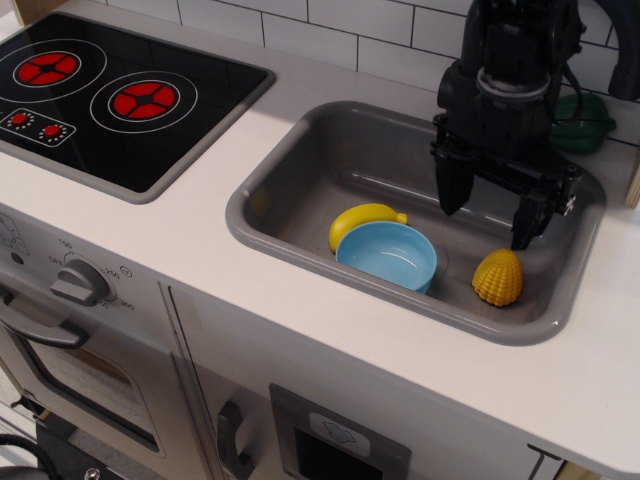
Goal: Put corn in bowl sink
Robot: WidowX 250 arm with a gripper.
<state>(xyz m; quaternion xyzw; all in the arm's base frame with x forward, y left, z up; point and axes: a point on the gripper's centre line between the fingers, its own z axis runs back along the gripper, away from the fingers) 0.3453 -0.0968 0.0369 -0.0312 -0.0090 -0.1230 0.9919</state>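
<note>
We're hanging the claw [487, 212] over the back right of the sink [300, 170], fingers spread apart and holding nothing. Its tips are pointing down into the basin, with the right tip sitting just above and behind the corn [498, 277]. Looks like we're lining up for a top grab, so the wide gap makes sense: it needs to straddle the cone.

The corn is lying on the sink floor near the front right corner, not touching the claw. The bowl [388, 255] is sitting left of it on the same floor, apart from it, empty. A yellow banana toy [362, 220] is leaning against the bowl's back left edge, so we're watching that on the drop.

Around the sink we're seeing a white table [180, 235], a black stove [110, 95] with red burners at left, white wall tiles [380, 25] behind, and something green [585, 125] behind the arm.
</note>
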